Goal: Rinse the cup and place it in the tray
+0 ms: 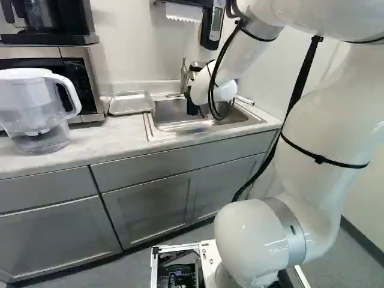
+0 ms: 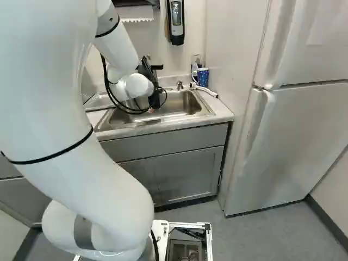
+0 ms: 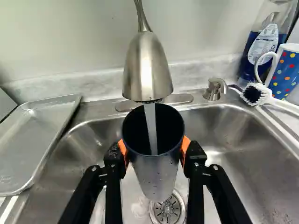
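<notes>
Twelve o'clock means straight ahead from the gripper.

The black gripper with two orange-padded fingers [image 2: 152,106] is pinching a tall, round, silver-grey cup with a dark inside [image 3: 155,175], one pad on each side. The cup is over the shiny metal sink [image 3: 238,140], under the silver, bell-shaped tap head [image 3: 147,70] at twelve o'clock. Water [image 3: 151,128] runs from the tap right into the cup. Below the cup is the round metal drain with little slots [image 3: 167,211]. So the cup is at the tap, well apart from the flat silver metal tray [image 3: 30,140], which lies on the counter beside the sink at nine o'clock.

Between one and two o'clock is a small, shiny metal soap pump [image 3: 214,88]. Near two o'clock are a white brush with black and white bristles [image 3: 254,94], a blue mug with bright dots and a white handle [image 3: 286,72], and a clear bottle with blue stuff in it [image 3: 265,44].

In the left base view, a clear and white plastic water jug [image 1: 36,111] stands at nine o'clock from the sink. In the right base view, a big white fridge [image 2: 293,141] stands near four o'clock from the sink.
</notes>
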Tool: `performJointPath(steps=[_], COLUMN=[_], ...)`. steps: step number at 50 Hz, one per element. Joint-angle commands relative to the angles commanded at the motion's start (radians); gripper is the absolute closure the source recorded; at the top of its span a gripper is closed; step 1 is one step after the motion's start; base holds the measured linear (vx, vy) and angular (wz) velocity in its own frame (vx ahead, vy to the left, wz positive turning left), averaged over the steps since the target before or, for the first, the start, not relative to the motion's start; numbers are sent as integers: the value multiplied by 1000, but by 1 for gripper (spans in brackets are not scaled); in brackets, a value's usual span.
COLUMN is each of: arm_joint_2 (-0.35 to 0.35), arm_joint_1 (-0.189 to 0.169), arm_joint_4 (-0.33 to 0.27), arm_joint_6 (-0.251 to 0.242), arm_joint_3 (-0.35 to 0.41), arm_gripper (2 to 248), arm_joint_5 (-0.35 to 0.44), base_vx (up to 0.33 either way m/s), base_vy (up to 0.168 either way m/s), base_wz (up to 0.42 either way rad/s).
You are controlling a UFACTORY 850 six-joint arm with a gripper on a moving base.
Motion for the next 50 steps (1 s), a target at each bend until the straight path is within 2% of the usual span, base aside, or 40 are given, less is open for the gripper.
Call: performJointPath(steps=[50], arm_joint_2=[0], arm_joint_1=[0], arm_joint_4=[0], arm_joint_6=[0], arm_joint_3=[0], arm_gripper=[126], arm_joint_5=[0], base_vx=[0], base_vy=[0], base_wz=[0])
